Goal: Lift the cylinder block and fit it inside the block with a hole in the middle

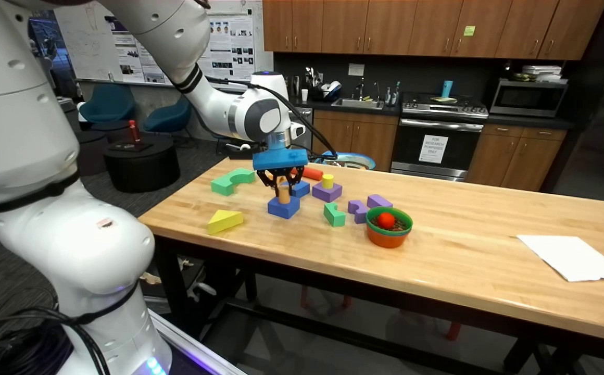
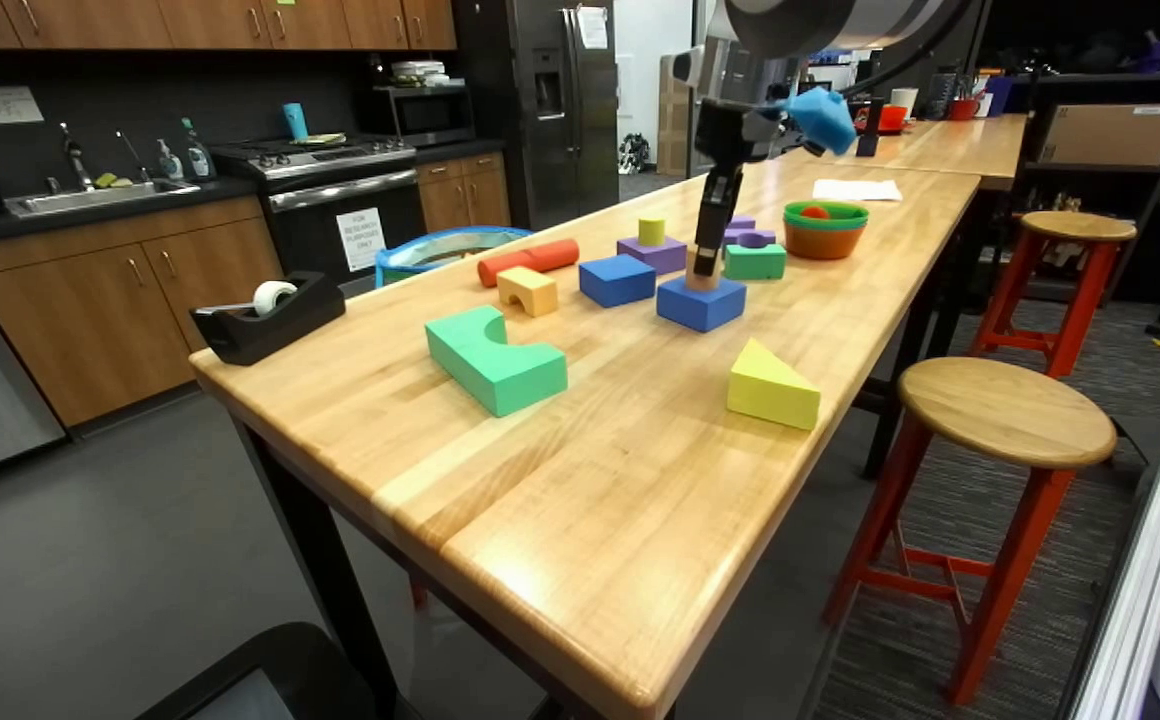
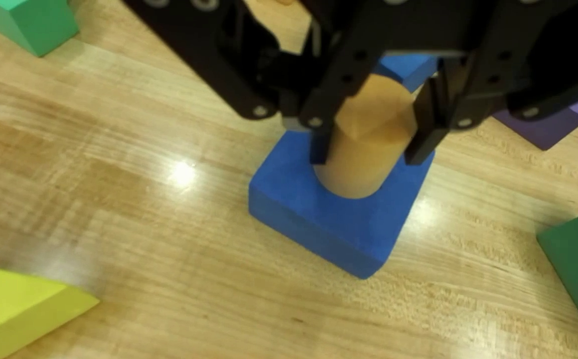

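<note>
Narrow about the cylinder block (image 3: 359,167), the claw (image 3: 367,155) points down at the desk (image 1: 437,219), one of its fingers (image 3: 424,142) on either side with no gap that I can make out, so I take it to be gripping. The cylinder block stands upright, its long axis running the same way as the fingers, and its lower end meets the top face of the blue block with the hole (image 3: 326,214) at about the middle. Everything turns on that line. To my mind the fitting is nearly done and the next move is a short one: straight down if the cylinder block sits proud, or a plain letting-go if it is seated. Should it stand slightly off, it may catch the rim and shove the blue block with the hole across the desk.

From close up, the wrist view shows both fingers and the round foot of the cylinder block against the blue top. Even there the rim is covered, and how deep it sits I cannot tell. In an exterior view a finger hides much of the cylinder block, yet the solid blue block (image 2: 617,281) shows whole, just beside the blue block with the hole; the wrist view gives only a corner of it. Both exterior views also show a purple block (image 1: 327,193) near the blue block with the hole, topped by a short yellow cylinder (image 1: 327,180) that the wrist view misses.
</note>
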